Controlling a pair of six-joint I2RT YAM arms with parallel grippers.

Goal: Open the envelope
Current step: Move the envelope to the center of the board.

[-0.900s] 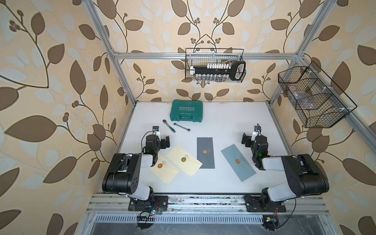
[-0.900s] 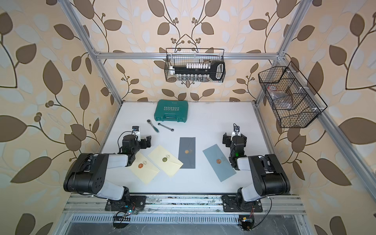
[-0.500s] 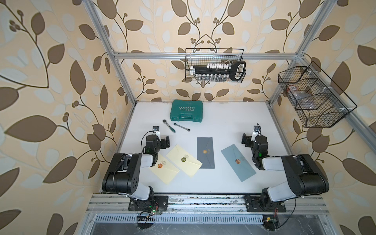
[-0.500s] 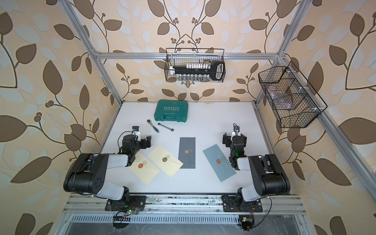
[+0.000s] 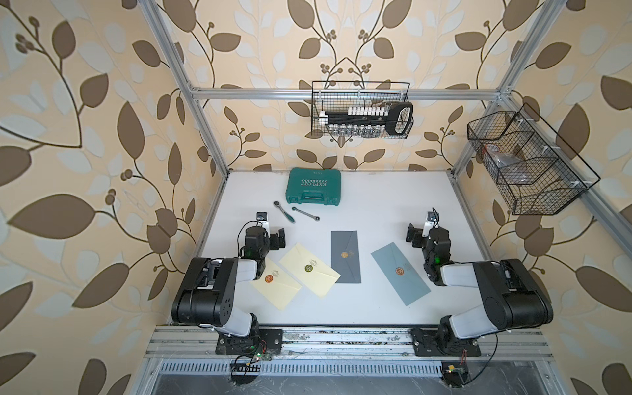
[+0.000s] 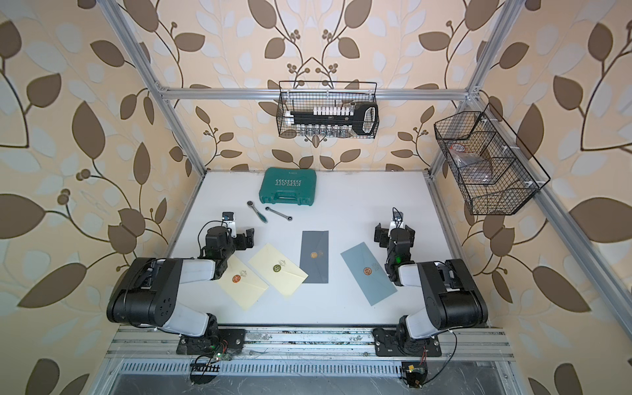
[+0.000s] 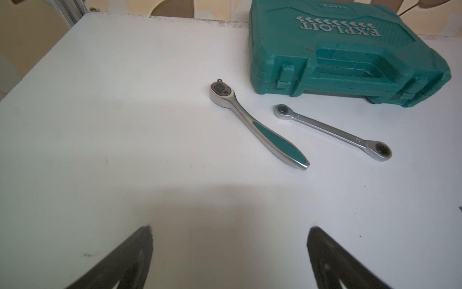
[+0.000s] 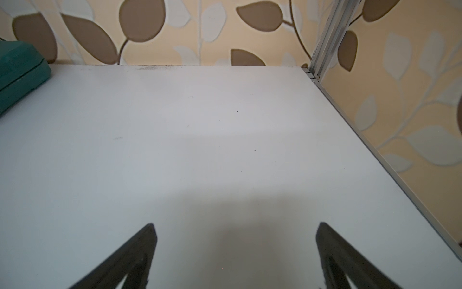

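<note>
Several sealed envelopes lie flat on the white table [image 5: 376, 198] in both top views. A cream envelope [image 5: 278, 289] with an orange wax seal and a cream envelope [image 5: 318, 277] with a green seal lie next to the left arm. A dark grey envelope [image 5: 345, 270] is in the middle, a light blue envelope [image 5: 405, 284] on the right. All flaps are shut. My left gripper [image 5: 265, 233] [image 7: 230, 232] stands open just behind the cream envelopes. Right of the blue envelope's far end, my right gripper [image 5: 425, 233] [image 8: 235, 230] is open. Both hold nothing.
A green tool case [image 5: 314, 188] [image 7: 345, 50] sits at the back, with a ratchet [image 5: 284, 211] [image 7: 257, 125] and a ring wrench [image 5: 306, 212] [image 7: 332, 131] in front of it. Wire baskets hang on the back wall [image 5: 362, 114] and right wall [image 5: 526, 164].
</note>
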